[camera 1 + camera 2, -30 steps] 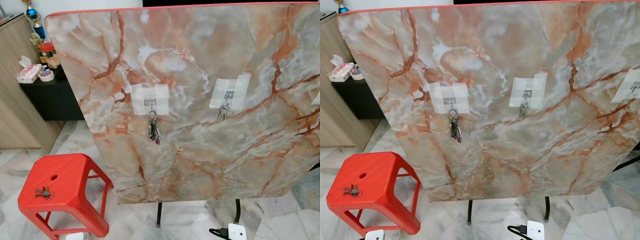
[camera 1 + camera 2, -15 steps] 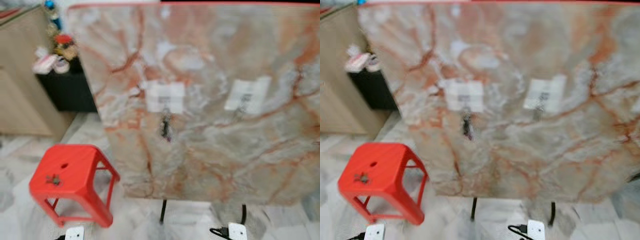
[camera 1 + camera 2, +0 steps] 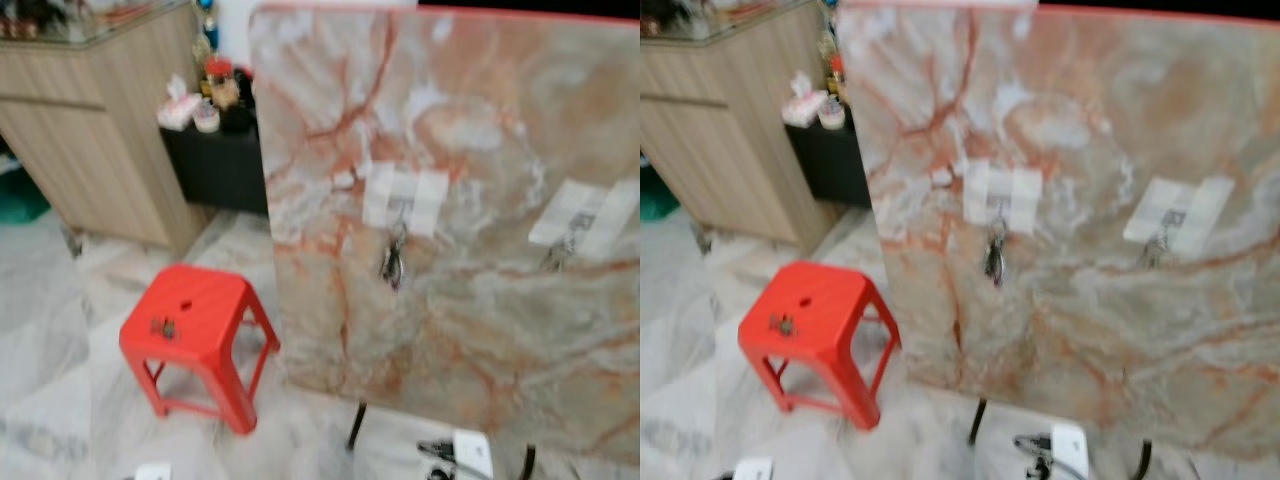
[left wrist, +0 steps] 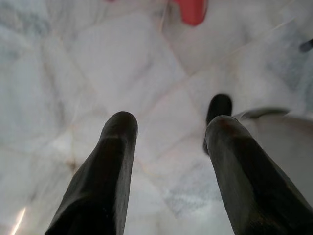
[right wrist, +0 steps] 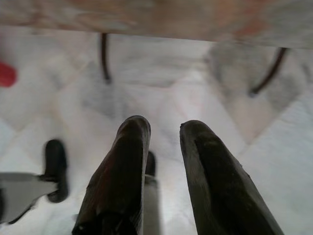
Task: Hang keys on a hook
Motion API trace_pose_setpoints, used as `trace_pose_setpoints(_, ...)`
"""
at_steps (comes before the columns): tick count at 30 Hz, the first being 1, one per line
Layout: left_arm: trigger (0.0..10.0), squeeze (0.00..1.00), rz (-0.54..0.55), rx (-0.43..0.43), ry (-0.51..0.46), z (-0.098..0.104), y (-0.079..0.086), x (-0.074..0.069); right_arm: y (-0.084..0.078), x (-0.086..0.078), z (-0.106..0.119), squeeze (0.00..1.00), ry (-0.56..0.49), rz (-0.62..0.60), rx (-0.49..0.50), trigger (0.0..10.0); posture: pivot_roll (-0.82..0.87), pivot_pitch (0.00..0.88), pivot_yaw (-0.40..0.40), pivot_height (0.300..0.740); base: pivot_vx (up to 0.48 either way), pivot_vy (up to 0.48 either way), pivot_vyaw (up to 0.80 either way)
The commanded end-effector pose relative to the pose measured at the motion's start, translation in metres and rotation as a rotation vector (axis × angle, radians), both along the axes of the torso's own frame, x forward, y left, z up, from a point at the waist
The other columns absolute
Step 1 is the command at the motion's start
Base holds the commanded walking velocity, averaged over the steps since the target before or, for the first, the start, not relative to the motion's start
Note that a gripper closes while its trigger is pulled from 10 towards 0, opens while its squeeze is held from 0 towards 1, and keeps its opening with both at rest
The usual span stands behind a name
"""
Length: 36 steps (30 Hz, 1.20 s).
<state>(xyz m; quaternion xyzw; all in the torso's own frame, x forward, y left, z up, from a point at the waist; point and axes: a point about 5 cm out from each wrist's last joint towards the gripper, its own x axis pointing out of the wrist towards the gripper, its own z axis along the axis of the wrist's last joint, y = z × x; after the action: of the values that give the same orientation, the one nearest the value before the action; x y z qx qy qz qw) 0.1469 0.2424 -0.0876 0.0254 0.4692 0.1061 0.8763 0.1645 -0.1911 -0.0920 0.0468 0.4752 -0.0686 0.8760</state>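
A small bunch of keys (image 3: 163, 326) lies on the top of a red plastic stool (image 3: 205, 300) on the floor, left of an upright marble-patterned board (image 3: 480, 320). Two taped hooks are stuck on the board: the left hook (image 3: 403, 200) carries a hanging key bunch (image 3: 392, 262), and the right hook (image 3: 585, 215) carries another key (image 3: 553, 258). My left gripper (image 4: 171, 122) points down at the marble floor, open and empty, with a red stool leg (image 4: 190, 10) beyond it. My right gripper (image 5: 164, 128) also hangs over the floor, its fingers a little apart with nothing between them.
A wooden cabinet (image 3: 100, 130) stands at the back left, beside a low black unit (image 3: 215, 165) holding small items. Black legs (image 3: 355, 425) support the board. A white box with a cable (image 3: 470, 450), part of my own arm, shows below it. Both eye views are blurred.
The whole picture has shifted right and pulled back: the camera has turned left, so the stool sits nearer the middle and the wooden cabinet shows. The keys, stool and board stay put.
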Motion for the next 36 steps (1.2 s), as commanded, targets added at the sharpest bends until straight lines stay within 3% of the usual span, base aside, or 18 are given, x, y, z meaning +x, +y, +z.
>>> trace_pose_setpoints(1,10.0,0.0,-0.02,-0.012,0.029,-0.004,-0.006,-0.005,-0.005,-0.003,-0.001,0.0,0.009,-0.037,0.002,10.0,-0.01,0.0,-0.009,0.74,0.0,0.0,0.0)
trace_pose_setpoints(5,10.0,0.0,-0.043,-0.015,0.034,-0.004,-0.012,-0.001,-0.009,-0.003,0.0,0.0,0.0,-0.059,0.002,10.0,-0.01,0.0,0.011,0.74,0.0,0.0,0.0)
trace_pose_setpoints(9,10.0,0.0,-0.037,-0.017,0.021,-0.003,-0.013,0.003,-0.003,-0.003,-0.001,0.0,0.003,-0.074,0.013,10.0,-0.01,0.0,0.008,0.74,0.0,0.0,0.0)
trace_pose_setpoints(12,10.0,0.0,-0.051,0.002,0.018,-0.001,-0.008,0.005,0.006,-0.006,-0.003,0.0,0.026,0.009,0.024,10.0,-0.01,0.0,-0.02,0.74,0.0,0.0,0.0)
trace_pose_setpoints(14,10.0,0.0,-0.06,0.016,-0.093,0.012,-0.012,0.033,0.006,-0.008,-0.004,0.0,0.039,0.013,0.017,10.0,0.02,0.0,-0.034,0.74,0.0,0.427,0.0)
trace_pose_setpoints(19,10.0,0.0,-0.059,0.012,-0.103,0.013,-0.015,0.035,0.007,-0.002,-0.002,0.0,0.028,0.001,0.02,10.0,0.02,0.0,-0.018,0.74,0.0,0.442,0.0)
trace_pose_setpoints(23,10.0,0.0,-0.051,0.001,-0.114,0.013,-0.021,0.037,0.013,0.013,0.003,0.0,-0.001,-0.035,0.035,10.0,0.01,0.0,0.003,0.74,0.0,0.442,0.0)
trace_pose_setpoints(26,10.0,0.0,-0.101,0.02,-0.138,0.019,-0.02,0.042,0.016,0.01,0.002,0.0,0.0,-0.05,0.045,10.0,0.01,0.0,0.013,0.74,0.0,0.417,0.0)
trace_pose_setpoints(29,10.0,0.0,-0.085,0.029,-0.165,0.025,-0.017,0.047,0.016,0.008,0.001,0.0,0.003,-0.062,0.049,10.0,0.02,0.0,0.011,0.74,0.0,0.42,0.0)
trace_pose_setpoints(31,10.0,0.0,-0.083,0.029,-0.137,0.019,-0.016,0.039,0.017,0.006,0.0,0.0,0.004,-0.057,0.05,10.0,0.01,0.0,0.007,0.74,0.0,0.42,0.0)
trace_pose_setpoints(32,10.0,0.0,-0.068,0.022,-0.066,0.005,-0.015,0.018,0.018,0.004,-0.001,0.0,0.01,-0.039,0.049,10.0,0.02,0.0,0.005,0.74,0.0,0.42,0.0)
trace_pose_setpoints(33,10.0,0.0,-0.064,0.018,-0.048,0.002,-0.016,0.012,0.018,0.002,-0.001,0.0,0.013,-0.039,0.049,10.0,0.02,0.0,0.005,0.74,0.0,0.42,0.0)
trace_pose_setpoints(36,10.0,0.0,-0.065,0.012,-0.044,0.0,-0.02,0.006,0.014,-0.007,-0.005,0.0,0.035,-0.049,0.042,10.0,0.01,0.0,0.009,0.74,0.0,0.42,0.0)
